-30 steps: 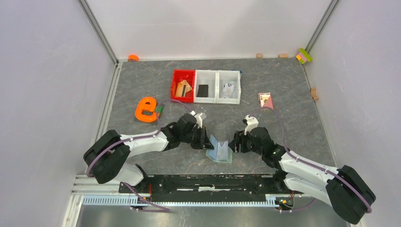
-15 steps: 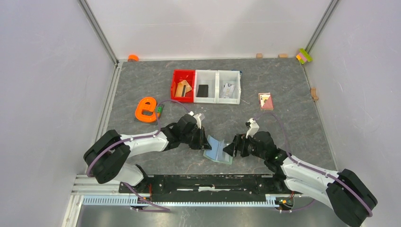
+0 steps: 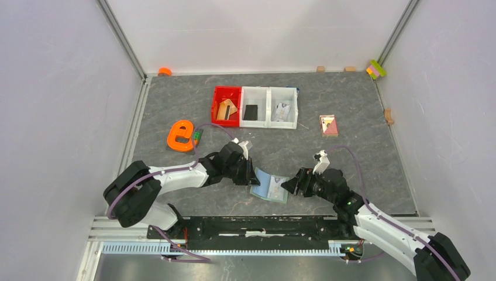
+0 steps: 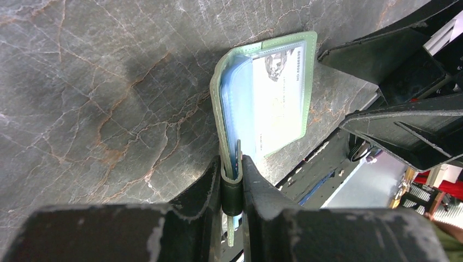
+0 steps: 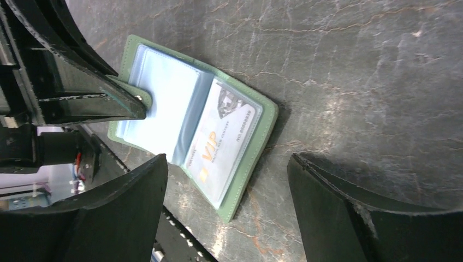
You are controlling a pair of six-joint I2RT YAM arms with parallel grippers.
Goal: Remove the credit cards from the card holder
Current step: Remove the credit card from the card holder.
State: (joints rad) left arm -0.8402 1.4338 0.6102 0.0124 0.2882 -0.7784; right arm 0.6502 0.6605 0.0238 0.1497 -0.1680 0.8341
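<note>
1. The left gripper (image 4: 232, 179) is clenched on the edge of the card holder (image 4: 261, 103), gripping its left flap.
2. The right gripper (image 5: 226, 202) is released, with its jaws wide apart just right of the holder and nothing between them.
3. The holder lies open near the table's (image 3: 351, 105) near edge. A pale credit card (image 5: 221, 144) marked VIP sits in its right pocket.
4. Far back, the red bin (image 3: 217, 93) holds a tan card (image 3: 226, 109). The middle white bin (image 3: 255, 91) holds a dark card (image 3: 251, 112), and the right white bin (image 3: 293, 99) holds a pale card (image 3: 282, 109).
5. I cannot tell whether the blue sleeves on the left hide more cards.

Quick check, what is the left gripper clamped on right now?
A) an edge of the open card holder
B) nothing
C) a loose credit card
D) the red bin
A: the left gripper pinches the green card holder by one edge, with a card in its clear sleeve.
</note>
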